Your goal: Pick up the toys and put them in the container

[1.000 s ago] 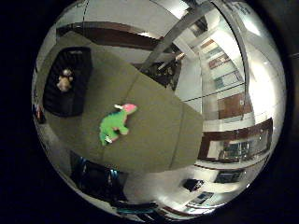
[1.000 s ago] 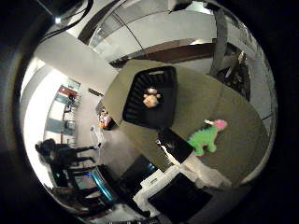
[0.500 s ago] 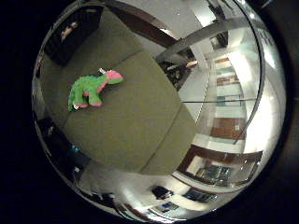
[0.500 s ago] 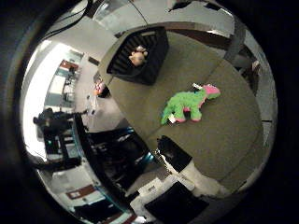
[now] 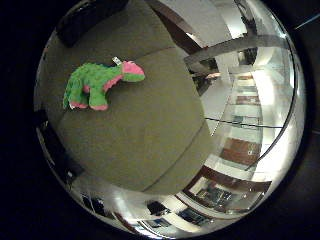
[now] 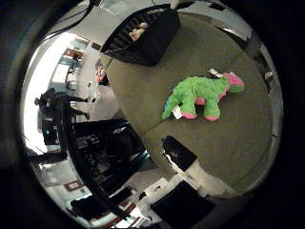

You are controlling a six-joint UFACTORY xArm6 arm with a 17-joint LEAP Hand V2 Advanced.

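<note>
A green plush dinosaur with a pink head and pink feet (image 6: 202,94) lies on the olive-green table top (image 6: 167,114); it also shows in the right little finger side palm view (image 5: 98,83). A black crate-like container (image 6: 143,36) stands at the table's far end, away from the dinosaur, with a small tan toy (image 6: 138,32) inside it. My hand is above the table, over the dinosaur.
The table's edge (image 6: 133,129) drops off to the floor beside dark furniture and shelving (image 6: 100,157). A black box-like part of my hand shows by the table's edge. Room walls and windows (image 5: 245,110) show beyond the table.
Both views have shifted and the dinosaur has grown larger in them: the camera has come closer to it. The container has slid toward the picture edge. The dinosaur itself has not moved.
</note>
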